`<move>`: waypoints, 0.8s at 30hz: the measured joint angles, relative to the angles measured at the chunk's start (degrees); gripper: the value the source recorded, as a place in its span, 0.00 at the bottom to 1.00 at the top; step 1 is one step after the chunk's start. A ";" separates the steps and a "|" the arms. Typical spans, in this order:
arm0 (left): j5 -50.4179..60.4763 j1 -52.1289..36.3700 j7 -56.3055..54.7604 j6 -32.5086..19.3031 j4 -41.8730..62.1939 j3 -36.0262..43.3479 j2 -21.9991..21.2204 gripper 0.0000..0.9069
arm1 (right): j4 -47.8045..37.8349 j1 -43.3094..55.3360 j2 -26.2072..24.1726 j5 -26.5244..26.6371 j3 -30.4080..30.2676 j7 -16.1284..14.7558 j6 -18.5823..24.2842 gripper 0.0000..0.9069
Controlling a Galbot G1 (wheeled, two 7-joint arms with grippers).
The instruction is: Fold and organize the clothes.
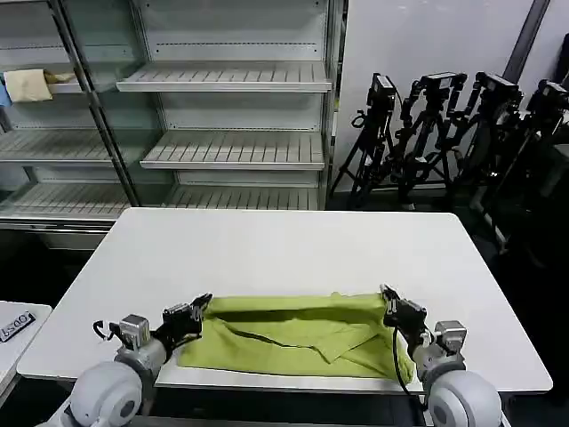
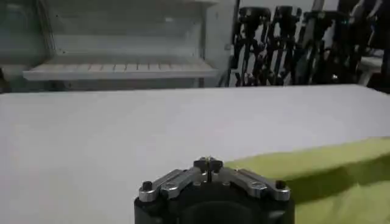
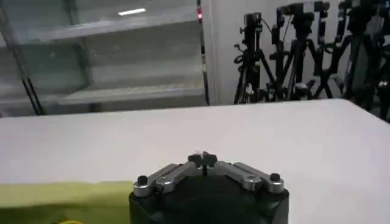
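The clothes are one lime yellow-green T-shirt (image 1: 293,334), lying folded into a wide band near the front edge of the white table (image 1: 284,245). My left gripper (image 1: 204,302) is at the band's far left corner with its fingers shut on the shirt's edge. In the left wrist view the left gripper (image 2: 209,162) has closed jaws, and the T-shirt (image 2: 329,176) stretches away from its tip. My right gripper (image 1: 386,294) is shut at the far right corner. In the right wrist view the right gripper (image 3: 202,159) is closed too, with the T-shirt (image 3: 61,195) beside it.
Behind the table stand metal shelves (image 1: 231,151), with a small pale yellow cloth (image 1: 28,84) on an upper left shelf. Several camera tripods (image 1: 444,133) stand at the back right. A second white surface (image 1: 13,325) sits off the table's left side.
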 measured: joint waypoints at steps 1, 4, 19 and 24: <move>0.45 0.47 0.10 0.02 -0.05 -0.02 -0.04 0.03 | 0.00 -0.27 0.13 -0.19 -0.01 0.03 -0.16 0.00; 1.90 1.66 0.32 -0.03 -0.04 -0.02 -0.36 0.08 | 0.00 -1.02 0.48 -0.81 -0.11 0.05 -0.66 0.00; 4.58 2.88 -1.57 -2.42 -0.37 -0.49 -2.78 1.00 | 1.88 -5.27 1.42 -6.72 0.34 0.81 1.18 1.00; 3.94 3.43 -3.42 -3.23 -0.18 -0.43 -3.93 1.00 | 3.81 -7.27 1.95 -8.39 1.51 1.08 2.45 1.00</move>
